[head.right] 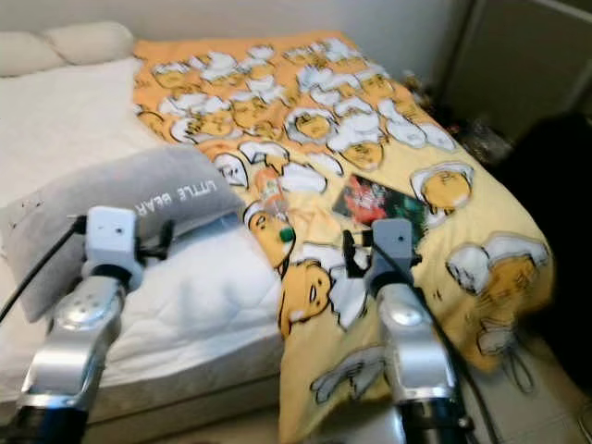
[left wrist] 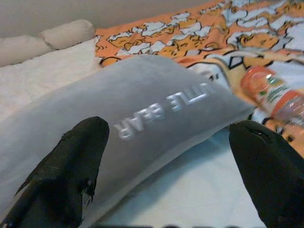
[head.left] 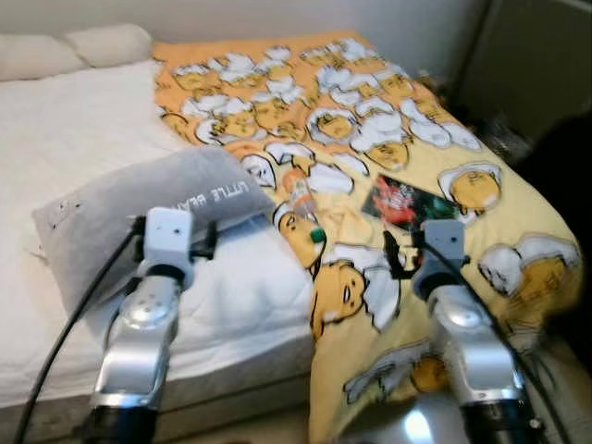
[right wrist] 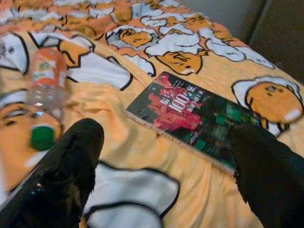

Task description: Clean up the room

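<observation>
A grey pillow (head.left: 139, 199) lettered "LITTLE BEAR" lies on the white sheet (head.left: 74, 139) of the bed. My left gripper (left wrist: 173, 171) is open just in front of it, nothing between its fingers. A plastic bottle (head.left: 303, 208) with an orange label and green cap lies on the yellow cartoon blanket (head.left: 370, 102). To its right on the same blanket rests a red and green book (head.left: 407, 202). My right gripper (right wrist: 166, 175) hovers open over the blanket, with the bottle (right wrist: 45, 80) to one side and the book (right wrist: 190, 111) ahead.
Two beige pillows (head.left: 69, 48) lie at the head of the bed. The blanket hangs over the bed's near corner (head.left: 388, 370) toward the floor. A dark cabinet (head.left: 527, 65) and a dark bulky shape (head.left: 564, 176) stand to the right, with small clutter (head.left: 504, 139) between them.
</observation>
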